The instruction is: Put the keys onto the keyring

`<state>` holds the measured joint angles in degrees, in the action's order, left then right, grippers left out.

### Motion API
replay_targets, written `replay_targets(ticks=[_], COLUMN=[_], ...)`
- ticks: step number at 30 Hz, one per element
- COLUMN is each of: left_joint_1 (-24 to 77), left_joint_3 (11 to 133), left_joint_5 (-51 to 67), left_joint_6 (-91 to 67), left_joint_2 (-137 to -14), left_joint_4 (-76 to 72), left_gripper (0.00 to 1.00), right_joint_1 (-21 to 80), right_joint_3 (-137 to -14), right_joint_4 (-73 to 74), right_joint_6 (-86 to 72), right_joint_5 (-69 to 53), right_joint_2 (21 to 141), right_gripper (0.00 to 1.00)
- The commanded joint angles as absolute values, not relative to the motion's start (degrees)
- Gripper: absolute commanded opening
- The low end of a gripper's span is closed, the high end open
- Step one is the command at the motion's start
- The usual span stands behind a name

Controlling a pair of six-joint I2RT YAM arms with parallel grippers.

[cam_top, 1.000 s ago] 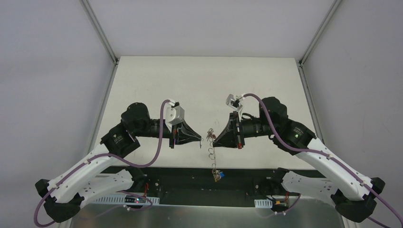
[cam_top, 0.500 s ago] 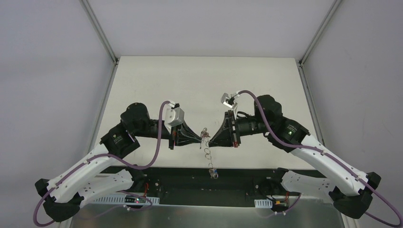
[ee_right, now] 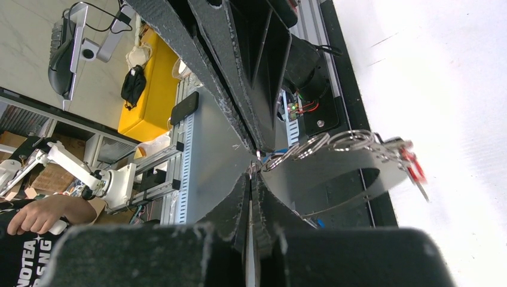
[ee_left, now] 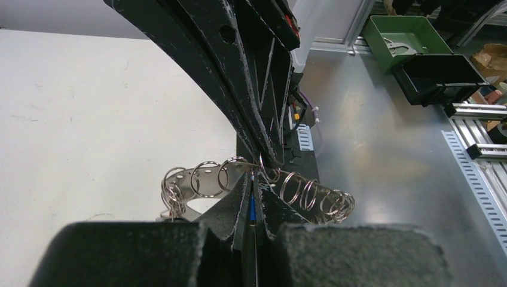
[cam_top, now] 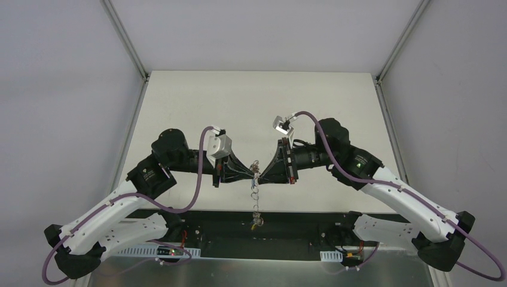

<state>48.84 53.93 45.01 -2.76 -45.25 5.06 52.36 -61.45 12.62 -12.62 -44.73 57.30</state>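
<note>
My left gripper (cam_top: pixel 251 175) and right gripper (cam_top: pixel 260 175) meet tip to tip above the table's near edge. The keyring (cam_top: pixel 255 197), a flat metal plate with small metal rings along its edge, hangs down from where they meet, with small keys (cam_top: pixel 257 222) at its lower end. In the left wrist view my left gripper (ee_left: pixel 254 176) is shut, with a blue sliver (ee_left: pixel 253 209), apparently a key head, between its fingers, and rings (ee_left: pixel 335 203) spread to both sides. In the right wrist view my right gripper (ee_right: pixel 253 174) is shut on the keyring (ee_right: pixel 341 140), and a red key (ee_right: pixel 414 167) dangles from it.
The white table (cam_top: pixel 257 107) stretches behind the grippers. Below the hanging keys runs a black base rail (cam_top: pixel 257 230). Grey walls and metal frame posts (cam_top: pixel 125 42) enclose the table on three sides.
My right gripper moved left with the keyring until its tip met my left gripper's tip. The hanging keyring and keys swung left with it. The left arm barely moved.
</note>
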Motion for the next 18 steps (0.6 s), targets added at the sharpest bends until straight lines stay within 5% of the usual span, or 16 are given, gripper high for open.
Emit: replay_targets(ticks=[1,18], left_joint_1=[49.50,49.89], left_joint_3=[55.73,55.13], left_joint_5=[47.48,50.53], left_joint_6=[-1.76,-1.36], left_joint_2=[-44.52,-43.41], left_joint_4=[2.17,1.85], left_gripper=[0.00,0.00], right_joint_1=[52.82,52.90], right_joint_3=[-64.58,-65.54], right_joint_4=[8.07,7.89], right_joint_6=[-13.63,-13.87], right_joint_5=[-46.46,-45.13], right_joint_2=[57.37,57.58], right_gripper=[0.00,0.00])
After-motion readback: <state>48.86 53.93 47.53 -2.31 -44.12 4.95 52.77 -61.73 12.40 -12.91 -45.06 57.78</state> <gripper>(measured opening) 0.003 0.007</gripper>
